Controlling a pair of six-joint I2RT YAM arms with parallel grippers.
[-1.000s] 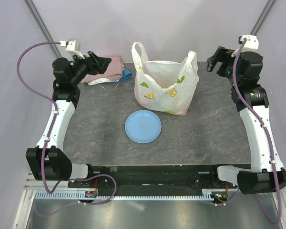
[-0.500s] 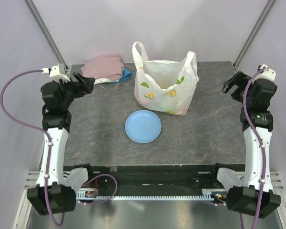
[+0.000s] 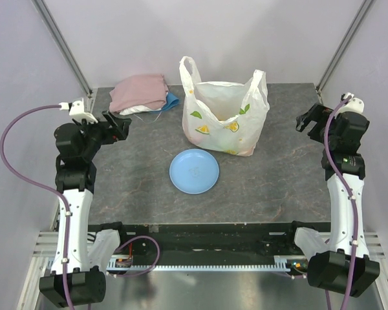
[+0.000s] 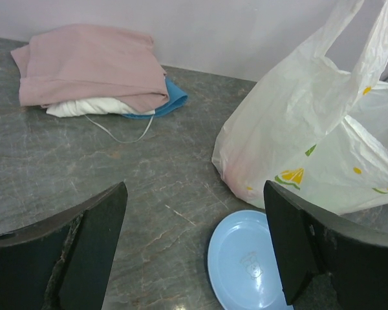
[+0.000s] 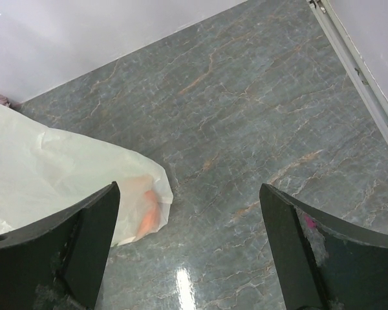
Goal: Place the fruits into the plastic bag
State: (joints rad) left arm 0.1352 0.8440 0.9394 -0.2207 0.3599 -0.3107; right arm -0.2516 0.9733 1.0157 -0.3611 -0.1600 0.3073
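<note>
Top external: left pincer [image 3: 115,126] wide open, empty, near folded pink cloth [image 3: 139,92]. Plastic bag [image 3: 225,119] stands on table [image 3: 278,174] behind blue plate [image 3: 194,171]. Fruit [image 5: 147,210] shows only as an orange blur through the bag wall. Right pincer [image 3: 308,121] open, empty. Risk: thin bag slumps and fruit rolls out.

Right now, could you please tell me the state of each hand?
Left hand: open, holding nothing.
Right hand: open, holding nothing.
</note>
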